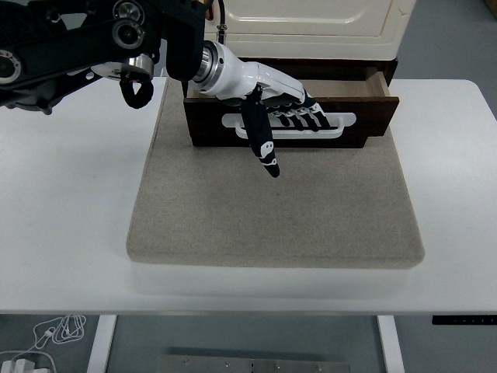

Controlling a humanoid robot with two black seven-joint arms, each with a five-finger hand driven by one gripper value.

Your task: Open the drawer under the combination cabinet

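Left hand hooked in the drawer handle, drawer partly out at 12 o'clock

The left hand (272, 101) has its fingers (307, 118) curled through the white handle (342, 119) of the drawer (365, 124), thumb hanging free toward 6; how deep they hook is hard to tell. They could slip out if the pull tilts, or drag the cabinet (311, 19). The grey mat (272, 210) toward 6 is open; worktop (62, 194) edges lie well apart.
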